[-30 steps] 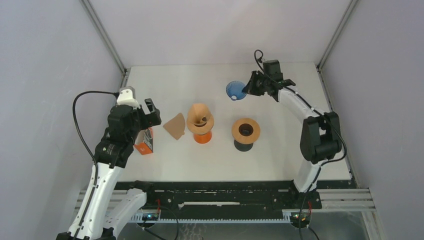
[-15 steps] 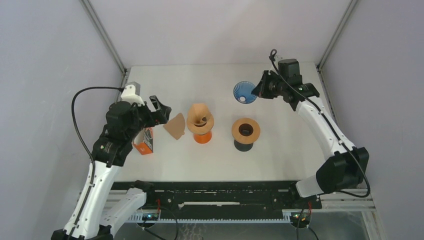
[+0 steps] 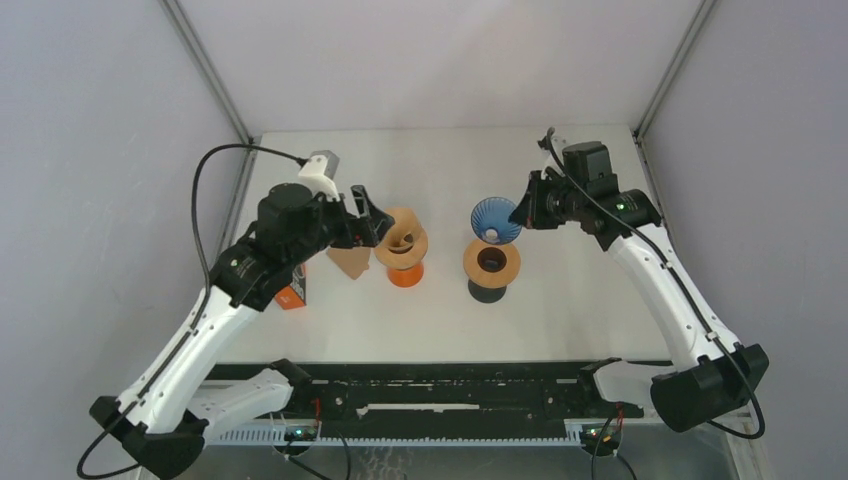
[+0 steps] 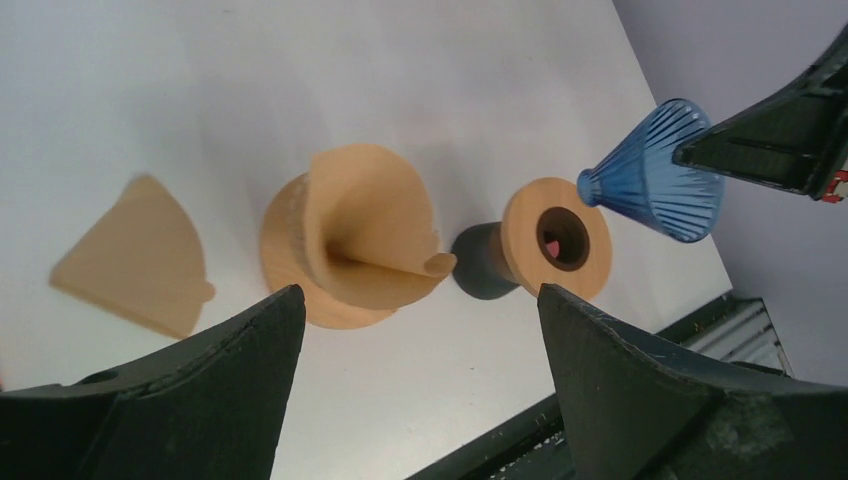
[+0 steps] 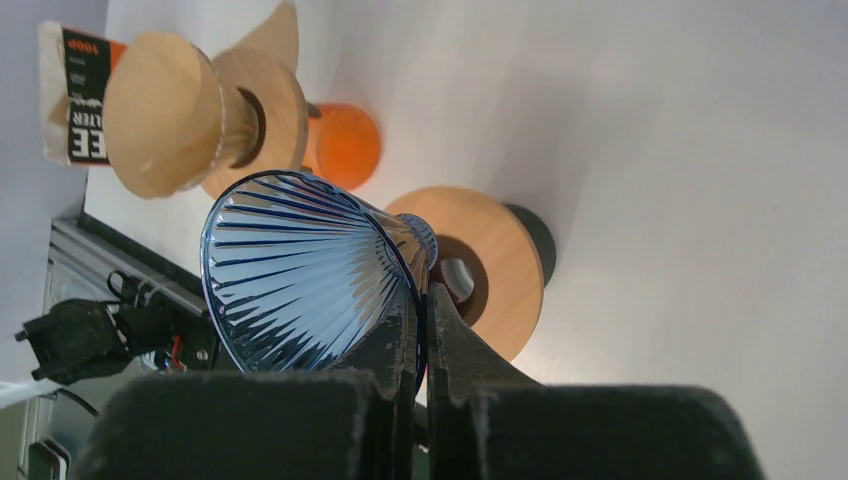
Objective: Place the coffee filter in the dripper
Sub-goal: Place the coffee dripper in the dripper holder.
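My right gripper (image 3: 520,212) is shut on the rim of the blue ribbed dripper (image 3: 493,217), holding it in the air just behind and above the wooden ring stand (image 3: 491,261). In the right wrist view the dripper (image 5: 295,265) hangs tilted beside the stand's hole (image 5: 495,265). A brown paper filter (image 3: 401,237) sits curled in a wooden holder on an orange base (image 3: 405,276). A flat loose filter (image 4: 135,255) lies left of it. My left gripper (image 3: 372,220) is open and empty above the holder's left side; in its own view (image 4: 420,292) the curled filter (image 4: 365,225) lies between its fingers.
An orange and white filter box (image 3: 292,290) stands at the left, under my left arm. The table's near edge with the black rail (image 3: 430,390) lies in front of the stands. Grey walls enclose the table on three sides.
My right gripper carried the blue dripper from the back of the table forward to the wooden stand. My left gripper swung right from the box to the filter holder.
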Robot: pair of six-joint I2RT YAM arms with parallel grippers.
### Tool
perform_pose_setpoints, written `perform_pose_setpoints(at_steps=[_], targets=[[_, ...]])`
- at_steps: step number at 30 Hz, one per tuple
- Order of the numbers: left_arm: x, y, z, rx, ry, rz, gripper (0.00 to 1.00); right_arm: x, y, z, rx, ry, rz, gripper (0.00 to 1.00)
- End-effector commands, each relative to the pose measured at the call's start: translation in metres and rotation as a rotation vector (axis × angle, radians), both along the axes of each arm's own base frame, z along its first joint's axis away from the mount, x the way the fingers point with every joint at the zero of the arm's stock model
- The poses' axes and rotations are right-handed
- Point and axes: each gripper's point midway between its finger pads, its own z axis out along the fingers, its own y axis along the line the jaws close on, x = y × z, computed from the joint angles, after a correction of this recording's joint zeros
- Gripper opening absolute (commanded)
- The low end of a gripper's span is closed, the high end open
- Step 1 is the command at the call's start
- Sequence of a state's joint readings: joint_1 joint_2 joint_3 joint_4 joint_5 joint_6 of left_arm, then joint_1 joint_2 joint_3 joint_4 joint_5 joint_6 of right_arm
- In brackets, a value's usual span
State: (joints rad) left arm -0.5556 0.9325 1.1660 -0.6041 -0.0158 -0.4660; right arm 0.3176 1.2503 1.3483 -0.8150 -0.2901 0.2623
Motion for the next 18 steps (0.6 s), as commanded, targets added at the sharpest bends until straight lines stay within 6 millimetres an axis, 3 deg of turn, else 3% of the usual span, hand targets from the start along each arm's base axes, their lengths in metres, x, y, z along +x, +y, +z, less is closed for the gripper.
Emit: perform_pose_setpoints(at_steps=[1,13,18], targets=[[0.002,-0.028,0.038,-0.074,-0.059,-0.052,0.9,-0.019,0.004,0.0,-0.01,-0.007,0.054,0.0],[0.003,-0.098,0.034,-0.046,-0.007,-0.191,0.86,-0.032,0.013,-0.026,-0.032,0.034,0.099,0.0],[0.004,-0.123,0.021,-0.015,0.028,-0.233,0.82,-0.033,0.013,-0.039,-0.062,0.049,0.099,0.0]])
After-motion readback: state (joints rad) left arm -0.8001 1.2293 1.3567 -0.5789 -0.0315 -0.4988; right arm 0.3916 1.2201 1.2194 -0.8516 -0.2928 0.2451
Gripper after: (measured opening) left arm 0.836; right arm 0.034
